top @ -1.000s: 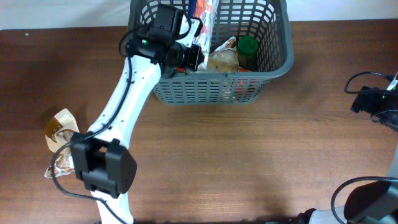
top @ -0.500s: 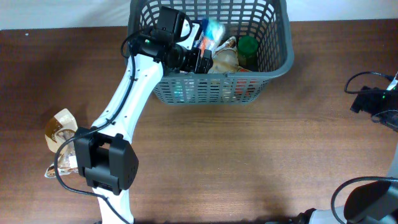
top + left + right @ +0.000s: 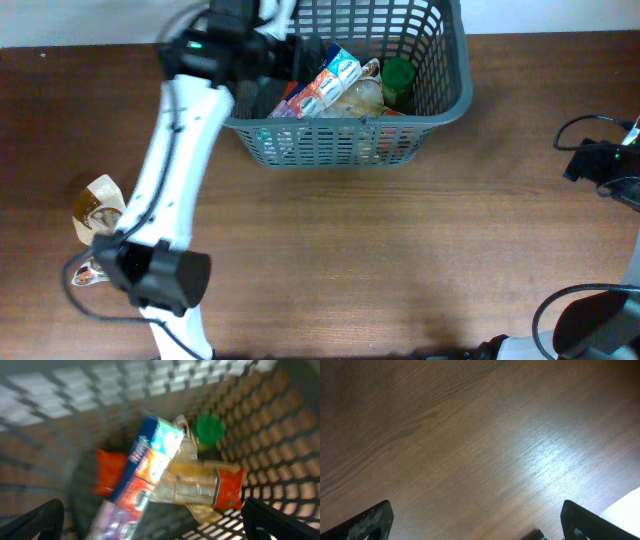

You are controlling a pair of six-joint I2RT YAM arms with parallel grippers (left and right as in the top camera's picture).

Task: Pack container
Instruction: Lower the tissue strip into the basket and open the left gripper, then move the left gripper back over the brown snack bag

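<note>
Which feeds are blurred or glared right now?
Left wrist: smeared throughout, basket lattice and blue-and-orange packet soft. Overhead: sharp, except the left arm is blurred at its upper end. Right wrist: crisp wood grain, with a bright glare patch on the table.

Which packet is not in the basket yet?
The clear bag with tan contents, on the table beside the left arm. The rest, like the long blue-and-orange pack, lie in the container.

Overhead's evenly lit, sharp except the left arm point(image 3: 178, 120) smearing by the far edge of the bench point(image 3: 400, 260). Left wrist view is pure motion blur, basket point(image 3: 280, 435) lattice mushy. Right wrist: white glare on the wood.
</note>
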